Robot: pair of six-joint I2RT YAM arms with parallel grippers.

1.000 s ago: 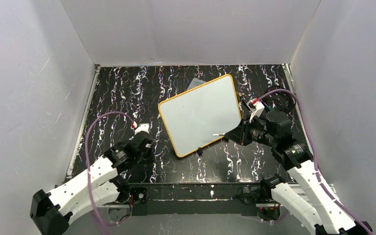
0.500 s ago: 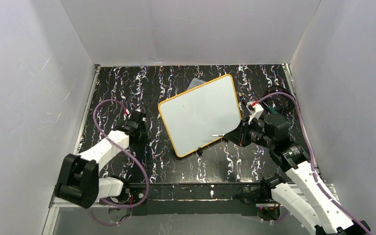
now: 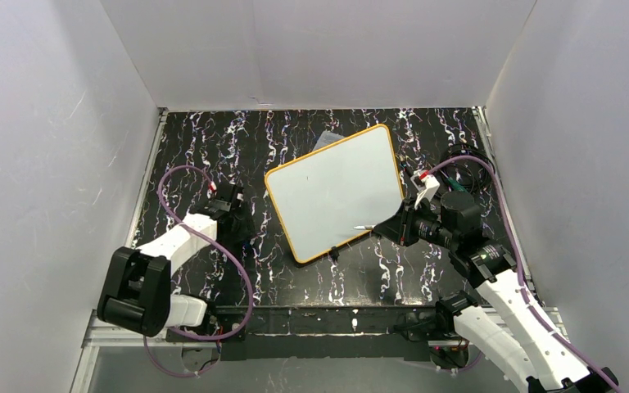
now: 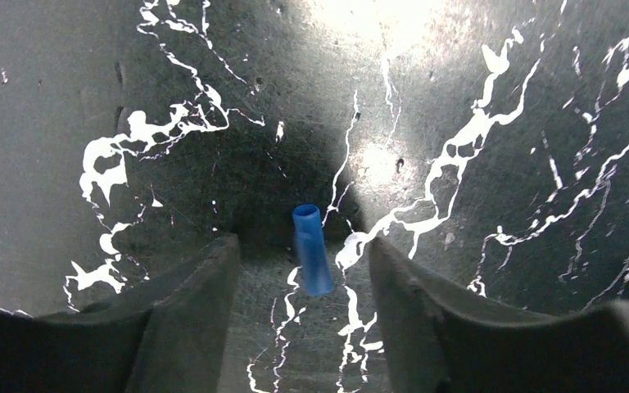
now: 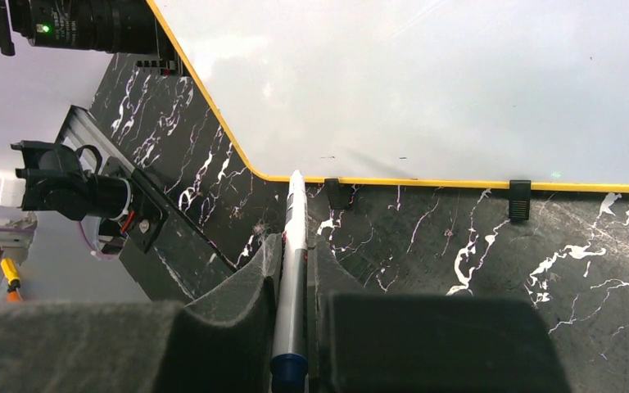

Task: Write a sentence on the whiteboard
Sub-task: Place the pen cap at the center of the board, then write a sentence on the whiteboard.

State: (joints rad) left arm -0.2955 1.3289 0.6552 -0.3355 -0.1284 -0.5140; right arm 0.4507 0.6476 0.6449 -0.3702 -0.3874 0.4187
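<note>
Your right gripper (image 3: 386, 228) is squeezed shut on the marker (image 5: 293, 246). It holds the marker near its back end, so a long bit sticks out in front. The tip is right by the yellow frame at the near edge of the whiteboard (image 3: 336, 184). That is about 5 o'clock on the board in the top view.

The board lies flat on the table (image 3: 205, 147), turned a little crooked. I see no blue words on it yet.

Your left gripper (image 3: 231, 205) is off at the board's 9 o'clock. Its fingers are partly apart and hold nothing. The blue cap (image 4: 312, 250) is between them, and neither finger touches it.

Here is what could go wrong, I think:

- Nothing holds the board down. If you press hard, the board may slide or spin, and the letters will come out wobbly.
- The marker may tip in the fingers when you push, because so much of it sticks out.
- If you start at 5 o'clock, you will run out of room. Go up toward 11 o'clock first.
- The cap is round, so a bump from the left fingers could send it rolling away.
</note>
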